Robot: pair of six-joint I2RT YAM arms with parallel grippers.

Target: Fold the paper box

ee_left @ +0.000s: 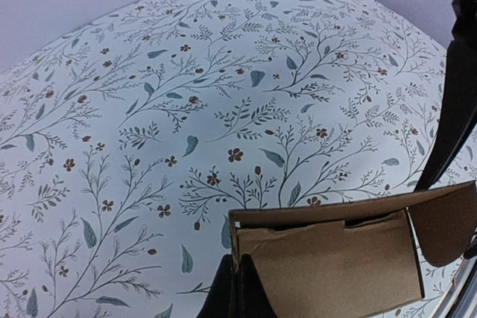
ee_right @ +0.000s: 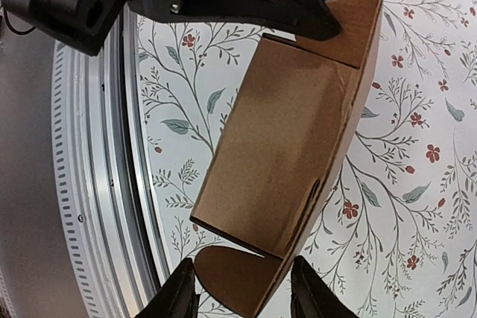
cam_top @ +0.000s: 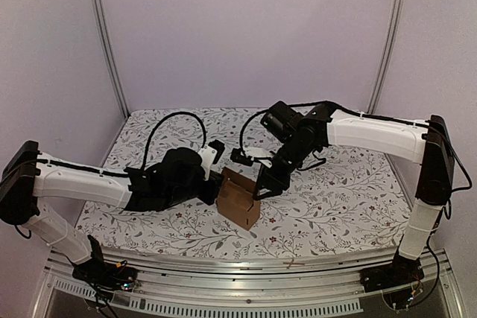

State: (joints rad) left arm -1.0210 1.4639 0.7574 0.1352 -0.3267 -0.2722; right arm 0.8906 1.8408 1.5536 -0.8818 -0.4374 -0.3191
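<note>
**Top external.** A bench (cam_top: 350, 206) covered with a flowered cloth (cam_top: 179, 229) is seen, walled in by pale panels and two metal posts (cam_top: 108, 50). A slotted metal rail (cam_top: 246, 277) runs along its near edge. The paper box (cam_top: 237, 200) stands near the front middle of the bench, partly folded, with its top open. Black cables (cam_top: 175, 121) are looped over the cloth behind it. The left arm (cam_top: 82, 184) is laid low across the left front and reaches rightwards. The left claw (cam_top: 218, 176) is set against the box's left side. The right arm (cam_top: 373, 132) is raised at the right edge and carried leftwards well above the bench. Its wrist is bent down, so that the right claw (cam_top: 265, 184) is brought to the box's right side.

**Left wrist.** The box is seen at the lower right, its brown wall upright and a curved flap (ee_left: 447, 221) turned out to the right. The left claw's fingers (ee_left: 250, 296) are pressed fully together at the box's left corner. Whether cardboard is pinched between them cannot be told. A black part of the right arm crosses the right edge of the view, above the flap.

**Right wrist.** The box fills the middle and is seen open, with the rail lying to the left of it. The right claw's fingers (ee_right: 182, 292) are held about half spread. A rounded flap (ee_right: 238, 281) lies between them, but a firm grip on it is not shown. The tip of the left claw is seen touching the flap at the box's far end.
</note>
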